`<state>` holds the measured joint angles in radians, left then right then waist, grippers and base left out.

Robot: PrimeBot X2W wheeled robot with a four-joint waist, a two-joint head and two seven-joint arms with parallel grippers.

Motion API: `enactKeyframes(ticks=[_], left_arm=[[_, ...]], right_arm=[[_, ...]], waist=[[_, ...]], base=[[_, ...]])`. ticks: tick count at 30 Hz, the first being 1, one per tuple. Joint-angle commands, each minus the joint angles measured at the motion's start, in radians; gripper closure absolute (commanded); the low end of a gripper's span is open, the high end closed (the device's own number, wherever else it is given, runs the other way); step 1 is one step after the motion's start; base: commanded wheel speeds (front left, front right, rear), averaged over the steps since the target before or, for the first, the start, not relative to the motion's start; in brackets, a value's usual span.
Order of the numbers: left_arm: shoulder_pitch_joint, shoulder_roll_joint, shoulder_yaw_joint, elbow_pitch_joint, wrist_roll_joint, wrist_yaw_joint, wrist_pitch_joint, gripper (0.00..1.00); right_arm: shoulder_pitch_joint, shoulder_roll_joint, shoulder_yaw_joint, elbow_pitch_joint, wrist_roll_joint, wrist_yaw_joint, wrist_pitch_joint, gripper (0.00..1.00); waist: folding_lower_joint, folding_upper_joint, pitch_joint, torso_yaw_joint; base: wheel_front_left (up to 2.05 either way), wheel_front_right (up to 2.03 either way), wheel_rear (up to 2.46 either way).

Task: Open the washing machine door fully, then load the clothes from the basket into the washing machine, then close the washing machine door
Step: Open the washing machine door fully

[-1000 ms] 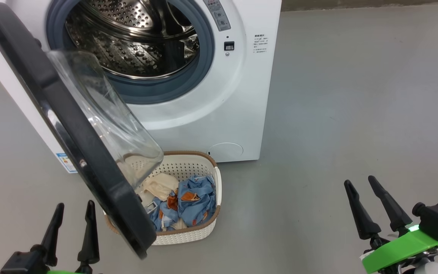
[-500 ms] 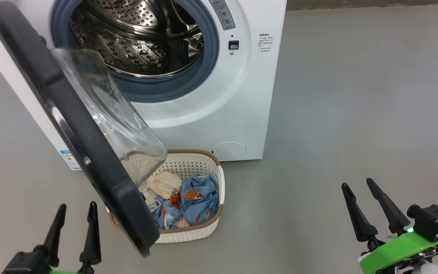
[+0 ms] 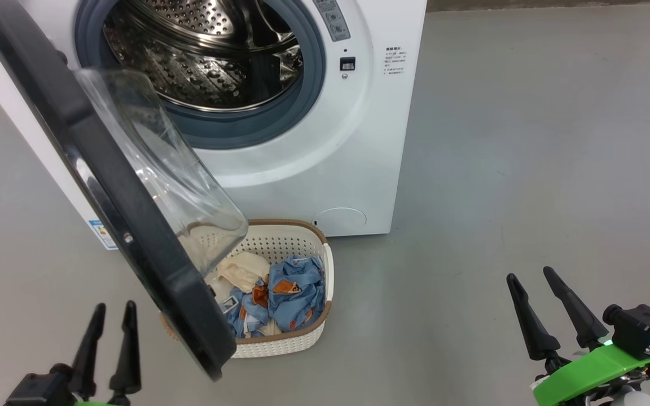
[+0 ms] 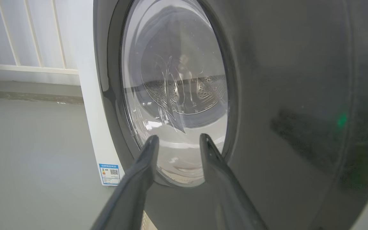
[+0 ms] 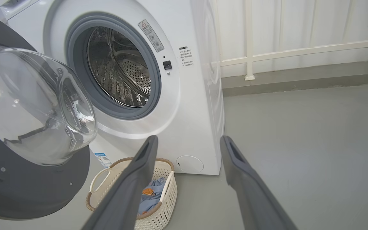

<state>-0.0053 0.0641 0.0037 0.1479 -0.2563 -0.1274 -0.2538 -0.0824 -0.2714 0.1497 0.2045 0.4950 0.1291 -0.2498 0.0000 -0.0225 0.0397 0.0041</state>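
Observation:
The white washing machine (image 3: 302, 180) stands ahead with its steel drum (image 3: 206, 56) exposed. The washing machine door (image 3: 105, 186), black with a clear glass bowl (image 3: 156, 163), hangs swung out to the left and covers the left part of the basket (image 3: 280, 344). Light blue printed clothes (image 3: 291, 293) and a cream cloth (image 3: 240, 270) lie in the basket. My left gripper (image 3: 114, 307) is open and empty, low, left of the door's outer face (image 4: 283, 95). My right gripper (image 3: 529, 273) stands wide open far to the right, pointing at the machine (image 5: 190, 121) and basket (image 5: 161, 207).
Grey floor (image 3: 528, 141) spreads to the right of the machine and around the basket. A blue label sticker (image 3: 102, 234) sits low on the machine's left side. A white railing (image 5: 299, 51) and a low kerb run behind the machine.
My left gripper's fingers have drawn closer together, with nothing between them. The head camera has shifted slightly. The door, the basket and my right gripper have kept their places.

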Motion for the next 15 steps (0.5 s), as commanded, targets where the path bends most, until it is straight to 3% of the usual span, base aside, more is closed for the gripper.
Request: enactKeyframes(ticks=[1,9,15], left_arm=[[-0.036,0.018,0.034,-0.018,0.009,-0.002,-0.008,1.00],[-0.045,0.019,0.059,-0.030,0.004,0.001,-0.008,1.00],[-0.052,0.017,0.094,-0.127,0.017,0.013,-0.008,1.00]], right_arm=[[-0.024,-0.009,0.020,-0.020,-0.005,0.002,-0.012,0.00],[-0.025,-0.014,0.022,-0.014,0.003,0.002,-0.012,0.00],[-0.025,-0.016,0.026,-0.009,0.006,0.002,-0.012,0.00]], waist=[[0.0000,0.0000,0.000,0.000],[0.0000,0.0000,0.004,0.005],[0.0000,0.0000,0.002,0.014]], base=[[0.00,0.00,0.00],[0.00,0.00,0.00],[0.00,0.00,0.00]])
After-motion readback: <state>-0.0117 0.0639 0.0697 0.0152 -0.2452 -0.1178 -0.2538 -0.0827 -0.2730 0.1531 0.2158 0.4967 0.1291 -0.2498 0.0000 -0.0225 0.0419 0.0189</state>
